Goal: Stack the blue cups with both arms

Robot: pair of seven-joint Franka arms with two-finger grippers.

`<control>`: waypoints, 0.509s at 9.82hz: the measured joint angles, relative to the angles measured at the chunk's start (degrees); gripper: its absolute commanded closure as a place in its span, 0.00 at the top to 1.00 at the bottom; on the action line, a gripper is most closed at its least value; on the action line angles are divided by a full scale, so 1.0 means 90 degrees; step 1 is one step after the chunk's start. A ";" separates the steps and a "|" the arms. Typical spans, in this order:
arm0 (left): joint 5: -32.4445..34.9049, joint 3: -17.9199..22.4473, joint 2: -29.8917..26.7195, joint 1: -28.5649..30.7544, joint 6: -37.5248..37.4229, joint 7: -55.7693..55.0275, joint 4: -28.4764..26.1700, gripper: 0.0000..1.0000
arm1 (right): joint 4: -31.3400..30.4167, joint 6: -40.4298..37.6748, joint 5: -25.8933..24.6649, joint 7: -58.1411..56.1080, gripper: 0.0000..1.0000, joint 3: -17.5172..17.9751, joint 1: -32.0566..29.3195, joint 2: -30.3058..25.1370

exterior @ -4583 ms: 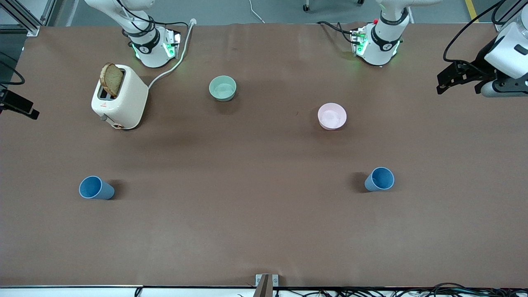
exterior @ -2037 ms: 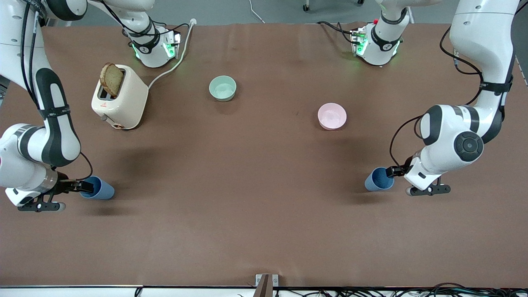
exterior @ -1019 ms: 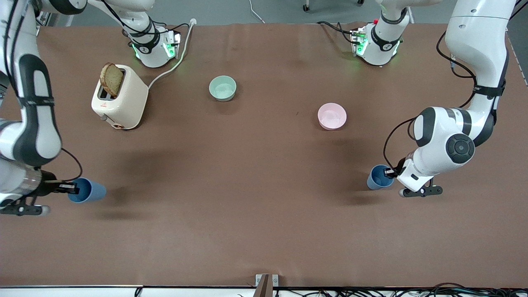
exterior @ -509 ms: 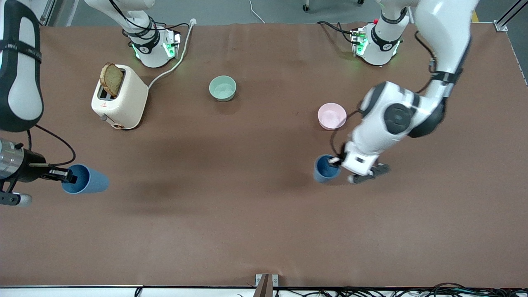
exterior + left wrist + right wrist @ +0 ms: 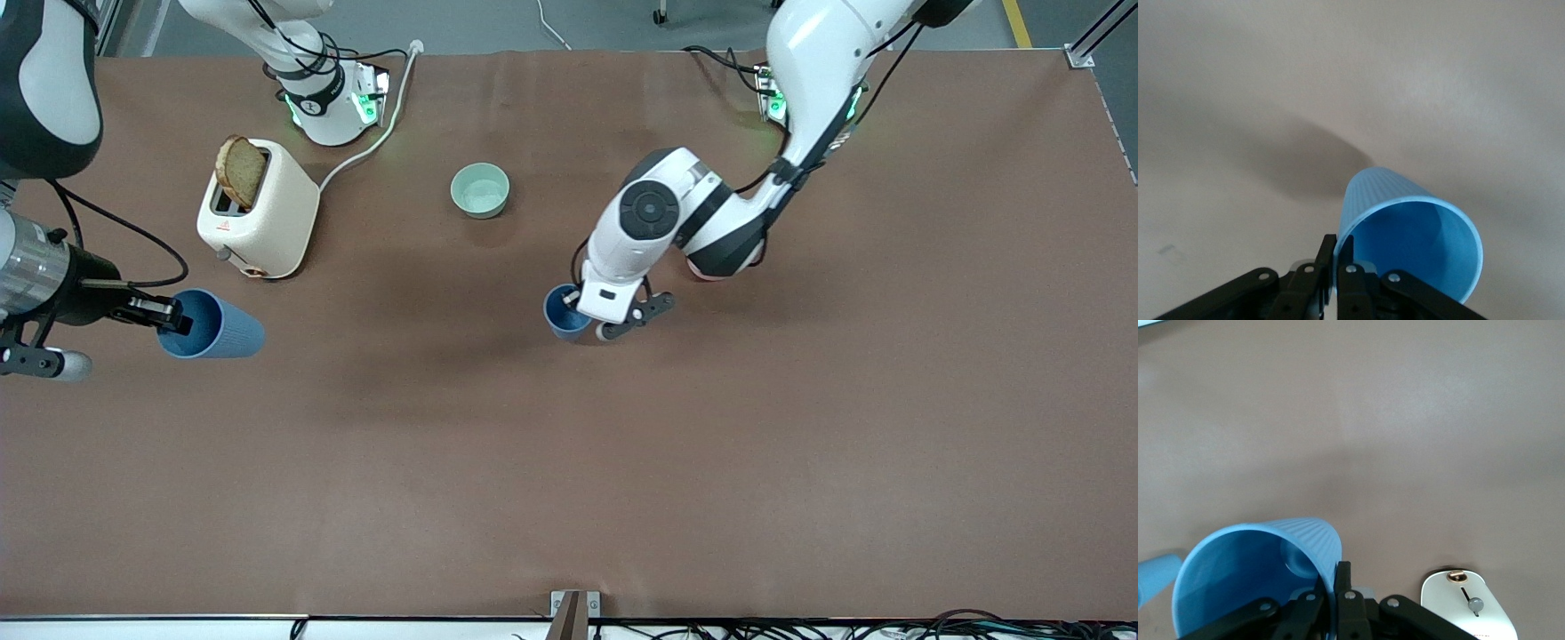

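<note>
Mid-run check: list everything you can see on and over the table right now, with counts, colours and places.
Blue cups: two, blue. One held by the left gripper over the middle of the table; the other held tilted by the right gripper at the right arm's end.
Bowls: two, one mint green and one pink (mostly hidden under the left arm), on the table, toward the arms' bases.
Toaster: one, cream, on the table toward the right arm's end, a brown slice of bread standing in it.
Table: one, brown.
Left gripper: black, jaws shut on its cup's rim.
Right gripper: black, jaws shut on its cup's rim.
</note>
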 measured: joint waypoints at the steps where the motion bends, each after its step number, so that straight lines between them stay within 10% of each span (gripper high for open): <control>1: 0.0000 0.0003 0.0142 -0.0022 0.0000 -0.0047 0.0092 0.01 | -0.0019 0.0081 0.0001 0.0141 0.01 0.0000 0.0112 0.0013; 5: 0.0301 0.0127 0.0390 -0.0008 0.0000 -0.0047 0.0180 0.06 | -0.0054 0.0536 0.0036 0.0698 0.01 0.0000 0.0467 0.0029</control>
